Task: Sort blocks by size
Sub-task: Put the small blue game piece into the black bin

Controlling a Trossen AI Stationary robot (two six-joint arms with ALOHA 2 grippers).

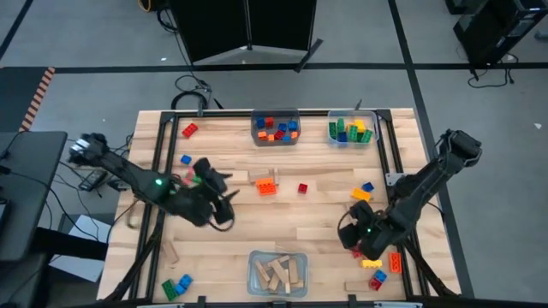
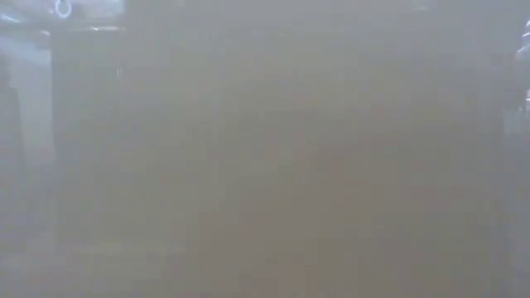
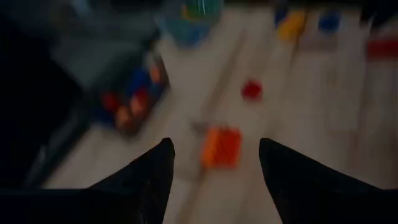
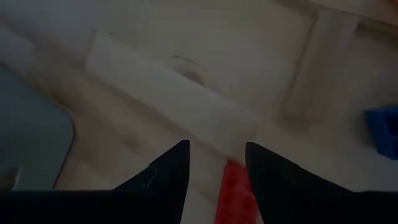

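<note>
Both arms are working over the block-strewn desk (image 1: pixel 317 222).
Left gripper (image 3: pixel 214 165) is hovering open at centre-left, an orange studded brick (image 3: pixel 222 147) lying just ahead (untouched). Right gripper (image 4: pixel 217 163) is gripping a red brick at lower right; wooden blocks (image 1: pixel 278 272) are filling the bottom-centre bin (image 1: pixel 253 261).

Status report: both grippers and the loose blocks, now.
Left gripper open, empty, aimed at orange brick mid-table. Right gripper closed on red brick near right edge. Nothing in the way.
</note>
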